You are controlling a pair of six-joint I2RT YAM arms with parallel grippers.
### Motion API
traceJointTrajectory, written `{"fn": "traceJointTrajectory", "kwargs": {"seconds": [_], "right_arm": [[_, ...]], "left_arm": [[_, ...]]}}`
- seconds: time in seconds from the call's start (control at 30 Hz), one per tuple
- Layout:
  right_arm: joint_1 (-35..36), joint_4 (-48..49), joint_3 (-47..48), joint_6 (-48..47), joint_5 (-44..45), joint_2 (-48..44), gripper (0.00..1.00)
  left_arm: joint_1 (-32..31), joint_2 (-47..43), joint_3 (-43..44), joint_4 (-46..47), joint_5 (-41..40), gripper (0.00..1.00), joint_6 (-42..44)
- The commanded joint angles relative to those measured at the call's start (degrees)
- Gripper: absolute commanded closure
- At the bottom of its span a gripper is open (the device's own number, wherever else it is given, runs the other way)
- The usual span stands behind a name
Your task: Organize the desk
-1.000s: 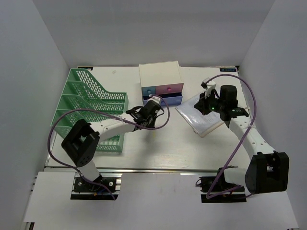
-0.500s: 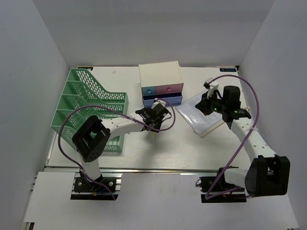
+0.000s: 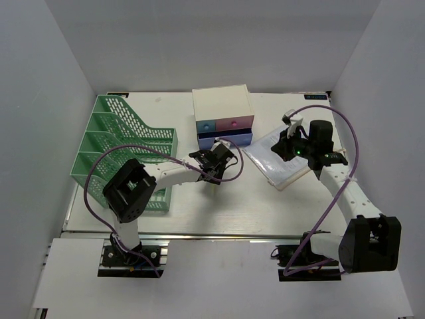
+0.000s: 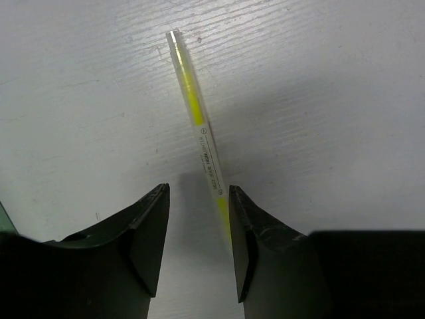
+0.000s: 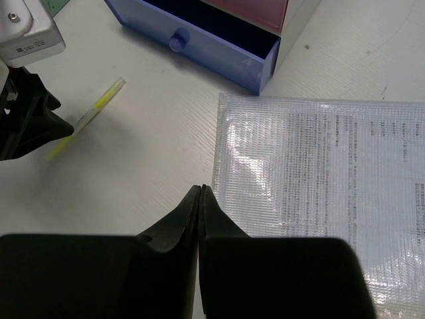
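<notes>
one slim clear yellow-cored pen (image 4: 199, 126), woven-plastic document sleeve (image 5: 319, 199), grainy desk (image 4: 332, 86)

Matt grained desk (image 4: 332, 100), clear plastic highlighter (image 4: 198, 126), glossy woven-textured sleeve (image 5: 319, 179)

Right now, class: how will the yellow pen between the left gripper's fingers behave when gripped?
Probably stiff and light: the pen is a slim plastic barrel. Likely to roll or slip: it looks round and smooth, lying flat on the desk, off-centre between the open fingers of the left gripper.
</notes>
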Motion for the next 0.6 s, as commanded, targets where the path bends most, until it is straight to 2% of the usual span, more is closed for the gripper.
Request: {"fn": "traceJointTrajectory", "kwargs": {"seconds": [0.0, 0.57], "right_arm": [[-0.27, 1.28, -0.52, -0.70, -1.01, -1.07, 1.00], [-0.53, 1.11, -0.78, -0.96, -1.18, -1.16, 1.00]], "left_arm": [[-0.10, 0.06, 1.94, 1.37, 1.28, 0.49, -0.05], [-0.10, 3.93, 3.43, 1.99, 2.16, 0.55, 0.12]]}}
